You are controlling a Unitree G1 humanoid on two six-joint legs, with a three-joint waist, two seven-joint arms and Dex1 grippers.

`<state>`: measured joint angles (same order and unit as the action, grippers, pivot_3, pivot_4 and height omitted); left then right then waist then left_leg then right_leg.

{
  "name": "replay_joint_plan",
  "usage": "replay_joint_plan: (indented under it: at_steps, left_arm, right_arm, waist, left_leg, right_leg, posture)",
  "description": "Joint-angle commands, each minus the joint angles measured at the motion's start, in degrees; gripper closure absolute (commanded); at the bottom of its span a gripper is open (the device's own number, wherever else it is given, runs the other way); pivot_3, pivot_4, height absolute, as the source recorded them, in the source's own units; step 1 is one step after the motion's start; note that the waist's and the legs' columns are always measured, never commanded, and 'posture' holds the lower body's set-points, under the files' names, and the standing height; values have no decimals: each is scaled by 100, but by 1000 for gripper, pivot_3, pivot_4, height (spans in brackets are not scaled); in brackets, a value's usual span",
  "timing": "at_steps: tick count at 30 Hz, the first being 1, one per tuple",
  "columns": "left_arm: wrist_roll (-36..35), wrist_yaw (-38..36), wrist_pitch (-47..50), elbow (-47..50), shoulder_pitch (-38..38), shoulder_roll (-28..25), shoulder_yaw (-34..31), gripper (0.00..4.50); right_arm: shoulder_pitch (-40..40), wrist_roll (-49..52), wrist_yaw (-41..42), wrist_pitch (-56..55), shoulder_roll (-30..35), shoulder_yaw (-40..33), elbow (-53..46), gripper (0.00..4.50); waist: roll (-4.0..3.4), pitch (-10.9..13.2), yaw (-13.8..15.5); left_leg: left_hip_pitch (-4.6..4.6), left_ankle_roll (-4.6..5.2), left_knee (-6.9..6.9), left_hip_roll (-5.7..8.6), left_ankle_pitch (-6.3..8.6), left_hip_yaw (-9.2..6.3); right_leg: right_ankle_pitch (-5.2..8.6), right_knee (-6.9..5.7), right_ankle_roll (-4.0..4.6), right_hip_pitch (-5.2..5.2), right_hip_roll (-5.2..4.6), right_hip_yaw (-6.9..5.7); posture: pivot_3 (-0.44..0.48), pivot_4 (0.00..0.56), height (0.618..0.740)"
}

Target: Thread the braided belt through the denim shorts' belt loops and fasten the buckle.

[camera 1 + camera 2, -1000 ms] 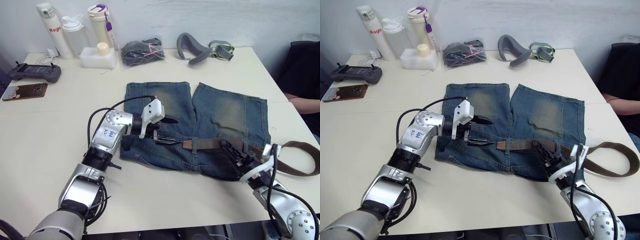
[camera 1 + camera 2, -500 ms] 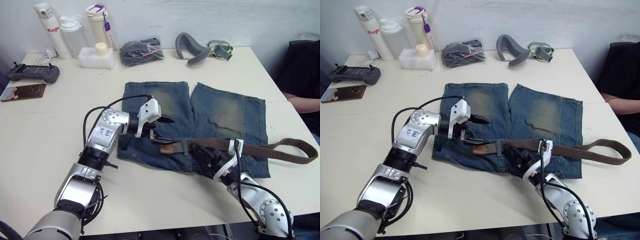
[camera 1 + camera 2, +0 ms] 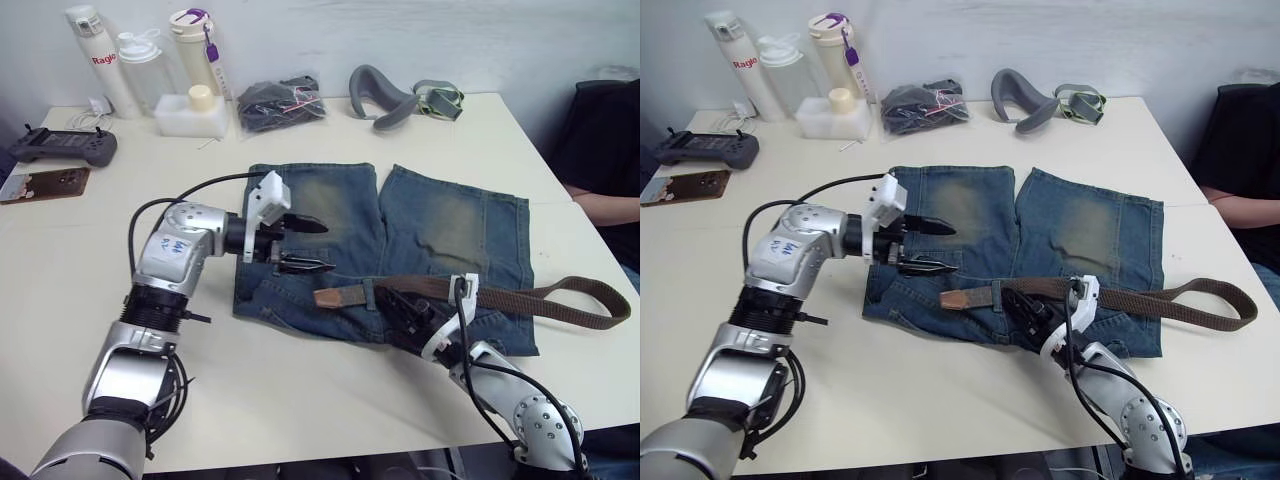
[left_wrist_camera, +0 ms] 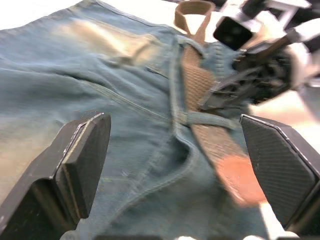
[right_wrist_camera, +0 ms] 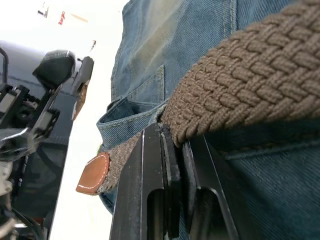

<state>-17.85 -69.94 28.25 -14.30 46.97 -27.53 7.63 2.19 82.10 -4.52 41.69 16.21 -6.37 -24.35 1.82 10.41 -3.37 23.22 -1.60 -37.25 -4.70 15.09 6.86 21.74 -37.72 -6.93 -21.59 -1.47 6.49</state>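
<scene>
**Feeding the belt along the waistband**

The blue shorts (image 3: 400,240) are lying flat in the middle of the frame, on the white table (image 3: 90,300). The waistband is along the lower edge of the shorts, nearest the robot. The belt (image 3: 520,298) is lying across that waistband. Its tan tip (image 3: 333,297) is poking out near the middle of the shorts, and the rest is trailing off in a long loop toward the right edge of the frame. One belt loop (image 4: 207,119) is crossing over the strap, so the belt looks threaded there.

The right gripper (image 3: 400,312) is lying low, just below the middle of the frame, and its fingers are pinching the woven strap tight. The right forearm is reaching up from the lower right corner.

The left gripper (image 3: 300,245) is hanging over the left leg of the shorts, left of center. Its fingers are spread apart and holding nothing. They are pointing right, toward the tan tip. The left arm is bending in from the lower left.

I think the good way is to push the strap gently, keep it flat, and let the free gripper catch the tip and guide it under the next loop. Pulling hard could bunch up the cloth.
</scene>
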Motion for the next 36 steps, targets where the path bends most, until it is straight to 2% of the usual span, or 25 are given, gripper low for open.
replay_joint_plan:
  at_steps: [1,3,5,6,7,10,12,16,20,28,31,36]
  left_arm:
    - [-995,-1002,1892,580,-87,-1113,-303,0]
    - [-1422,-1071,2747,1049,-231,-1386,-286,0]
    - [-1545,-938,3459,1499,-272,-1634,-98,0]
    - [-1623,-919,3756,1647,-258,-1726,-9,0]
    - [-1737,-936,4085,1695,-229,-1744,90,0]
    - [-1864,-682,5256,1420,94,-1590,474,0]
    - [-1768,-428,5594,1384,166,-1515,731,0]
    - [-1818,244,6279,886,385,-915,674,0]
    - [-1958,723,6425,457,566,-415,430,0]
    - [-2079,1197,6425,52,717,-94,338,0]
    - [-2172,1277,6425,-101,779,-55,281,815]
    - [-2149,1485,6318,-213,851,174,-69,3085]
  right_arm:
    - [-158,-308,304,-35,275,-99,-363,4450]
    - [-139,-360,349,-4,313,-75,-365,4450]
    - [-107,-464,386,58,396,-22,-378,3623]
    - [-98,-574,441,72,453,7,-398,3395]
    - [-98,-676,495,78,509,25,-457,2885]
    - [-106,-915,612,136,749,71,-728,1659]
    - [-71,-1013,657,171,908,28,-890,831]
    - [304,-854,794,276,1399,-280,-1330,831]
    - [727,-587,888,289,1730,-620,-1595,831]
    - [1280,-313,932,210,1975,-1023,-1850,831]
    - [1439,-351,926,178,2097,-1213,-1941,800]
    - [1846,-748,1176,244,2646,-1815,-2034,800]
  waist:
    - [-1,1,-18]
    - [-4,2,-36]
    - [-5,3,-52]
    - [-6,4,-44]
    - [-5,5,-41]
    - [-6,6,-31]
    - [-8,7,30]
    - [-7,10,36]
    - [-4,11,32]
    - [-4,11,35]
    - [-4,12,46]
    - [-2,15,68]
  left_leg:
    - [-2,-2,3,-1,-1,-2]
    - [-2,-4,4,-3,-2,-1]
    - [-1,-8,7,-4,-4,-4]
    - [-1,-8,9,-8,-4,-5]
    - [0,-7,8,-12,-3,-7]
    - [3,-1,7,-13,0,-8]
    - [2,0,0,-8,0,-12]
    - [5,1,0,8,1,-22]
    - [7,-2,-2,7,-1,-22]
    - [-1,-12,-5,8,-7,-20]
    - [1,-12,-4,10,-7,-21]
    - [1,-10,-5,16,-6,-19]
  right_leg:
    - [3,-2,6,-1,2,-2]
    - [5,-5,10,-5,6,-2]
    - [8,-7,15,-8,5,-5]
    - [8,-7,15,-8,3,-6]
    - [8,-7,15,-7,-3,-8]
    - [8,-6,15,-6,-10,-7]
    - [8,-7,14,-2,-11,-9]
    - [8,-3,14,0,-6,-12]
    - [8,-3,14,-2,-2,-12]
    - [8,-14,13,0,-2,-10]
    - [8,-12,13,0,-5,-10]
    - [7,-9,11,1,-6,-10]
  posture:
    - [0,150,740]
    - [0,150,740]
    - [0,150,740]
    - [0,150,740]
    - [0,150,740]
    - [0,150,740]
    - [0,150,740]
    - [0,150,740]
    - [0,150,740]
    - [0,150,740]
    - [0,150,740]
    - [0,150,740]
